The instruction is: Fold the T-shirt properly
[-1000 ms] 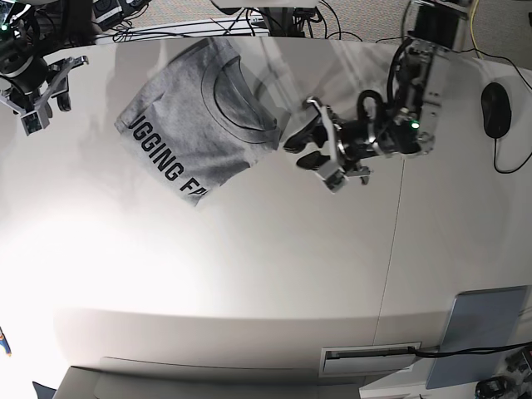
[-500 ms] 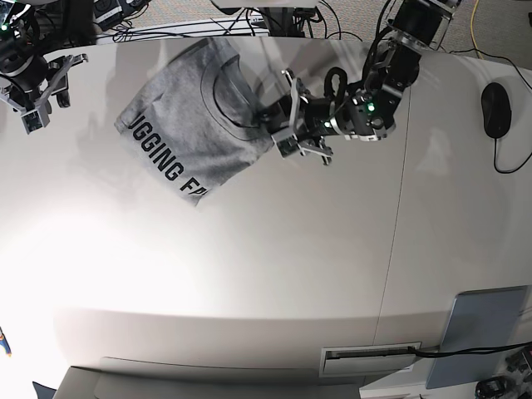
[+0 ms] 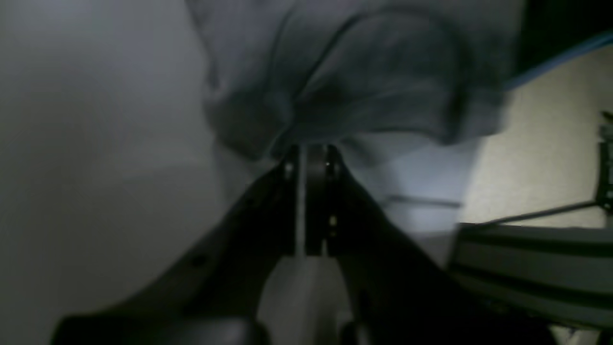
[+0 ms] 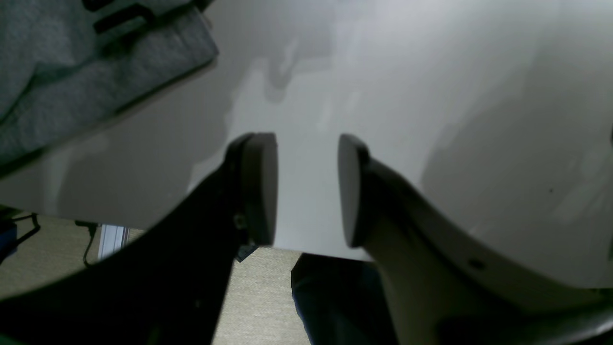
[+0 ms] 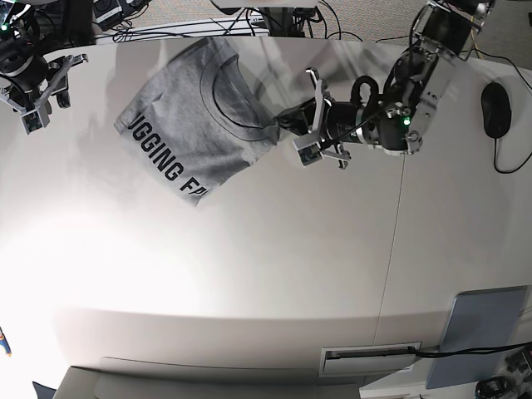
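Observation:
The heather-grey T-shirt point(image 5: 195, 125) lies partly folded at the table's back left, neck up, with black lettering along its lower edge. My left gripper point(image 5: 284, 125) is at the shirt's right edge. In the left wrist view the gripper point(image 3: 309, 151) has its jaws nearly closed and empty above the grey fabric point(image 3: 364, 81). My right gripper point(image 5: 65, 81) is open and empty at the far left, apart from the shirt. In the right wrist view the gripper point(image 4: 306, 187) hovers over bare table, with the shirt's corner point(image 4: 96, 86) at the upper left.
A black mouse point(image 5: 496, 108) lies at the right edge. Cables run along the table's back edge point(image 5: 274, 25). A grey pad point(image 5: 482, 332) sits at the front right. The white table point(image 5: 274, 266) spreads out in front of the shirt.
My left gripper swung left from open table to the shirt's right edge, closed, then drew back slightly right. The right arm has not moved.

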`<state>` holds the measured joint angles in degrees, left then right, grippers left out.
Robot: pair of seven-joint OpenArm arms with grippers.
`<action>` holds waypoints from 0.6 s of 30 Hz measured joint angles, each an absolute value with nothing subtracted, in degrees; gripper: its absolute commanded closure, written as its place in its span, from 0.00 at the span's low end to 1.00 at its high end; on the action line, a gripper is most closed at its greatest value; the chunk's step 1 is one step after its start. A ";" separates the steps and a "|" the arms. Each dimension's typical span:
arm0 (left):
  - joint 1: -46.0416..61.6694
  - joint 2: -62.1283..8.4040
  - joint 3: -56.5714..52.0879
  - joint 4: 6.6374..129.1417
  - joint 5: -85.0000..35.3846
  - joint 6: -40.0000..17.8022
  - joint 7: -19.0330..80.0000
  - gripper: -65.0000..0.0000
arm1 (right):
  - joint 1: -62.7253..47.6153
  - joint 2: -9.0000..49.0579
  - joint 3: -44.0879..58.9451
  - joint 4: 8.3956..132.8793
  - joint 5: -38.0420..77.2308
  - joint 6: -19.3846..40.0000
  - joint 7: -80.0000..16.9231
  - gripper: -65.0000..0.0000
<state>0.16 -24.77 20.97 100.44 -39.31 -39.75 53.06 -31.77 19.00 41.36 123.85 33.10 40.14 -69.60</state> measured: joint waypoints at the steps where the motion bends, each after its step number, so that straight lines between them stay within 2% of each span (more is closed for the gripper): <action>1: 0.25 -24.75 21.02 100.51 -39.29 -39.75 53.60 1.00 | -31.77 19.00 41.36 123.85 33.10 40.14 -69.52 0.67; 3: 0.30 -24.77 21.02 100.49 -39.09 -39.72 53.63 0.92 | -31.75 19.00 41.36 123.85 33.10 40.14 -69.43 0.67; 6: 0.30 -24.12 20.99 100.49 -40.25 -38.81 53.67 0.74 | -31.77 18.98 41.36 123.85 33.06 40.14 -67.77 0.67; 7: 0.40 -23.59 20.99 100.49 -41.69 -37.87 53.82 0.73 | -31.77 19.00 41.32 123.85 33.10 40.14 -65.93 0.67; 9: 0.80 -21.65 20.99 100.49 -43.18 -37.12 53.74 0.78 | -31.75 19.00 40.53 123.85 32.91 40.14 -63.29 0.67; 12: 2.20 -18.09 20.99 100.51 -44.01 -37.21 53.58 1.00 | -30.48 18.98 37.65 123.68 28.95 39.94 -62.57 0.71; 15: 3.86 -14.55 20.99 100.49 -44.05 -37.19 53.78 1.00 | -27.57 19.00 33.69 121.51 26.06 39.94 -61.78 0.85; 18: 5.41 -11.99 20.91 100.49 -44.03 -37.12 53.78 1.00 | -24.36 18.85 29.58 118.30 21.54 40.01 -59.66 0.91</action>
<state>5.41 -11.99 20.91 100.49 -44.03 -37.12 53.78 -24.36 18.85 29.58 118.30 21.54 40.01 -59.66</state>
